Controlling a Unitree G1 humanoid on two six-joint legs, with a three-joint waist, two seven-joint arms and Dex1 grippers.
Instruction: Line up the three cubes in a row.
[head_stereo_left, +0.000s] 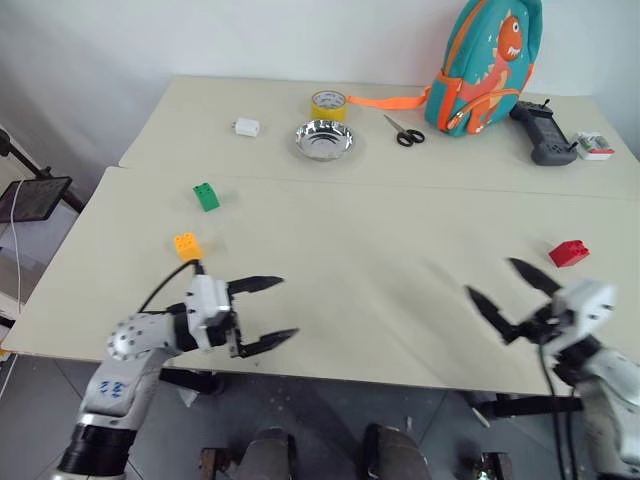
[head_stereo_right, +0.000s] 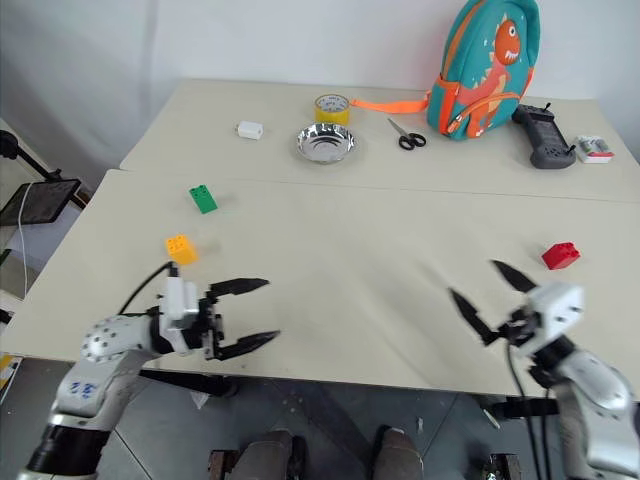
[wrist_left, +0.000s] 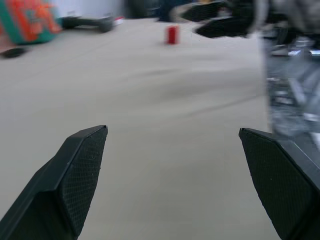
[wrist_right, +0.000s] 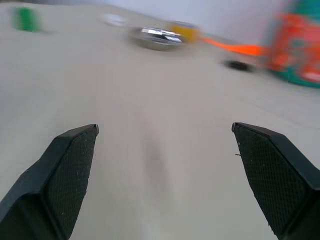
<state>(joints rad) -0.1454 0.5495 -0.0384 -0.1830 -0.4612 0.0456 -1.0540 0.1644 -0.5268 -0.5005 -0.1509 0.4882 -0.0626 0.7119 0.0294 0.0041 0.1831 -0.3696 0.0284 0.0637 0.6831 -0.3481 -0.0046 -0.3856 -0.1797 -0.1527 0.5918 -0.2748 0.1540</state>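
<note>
The three cubes are lying scattered: yellow-orange cube and green cube on our left, red cube far right. We're hovering the left gripper, jaws spread and empty, just beside the yellow-orange one; the right gripper, also spread and empty, is sitting nearest the red.
</note>
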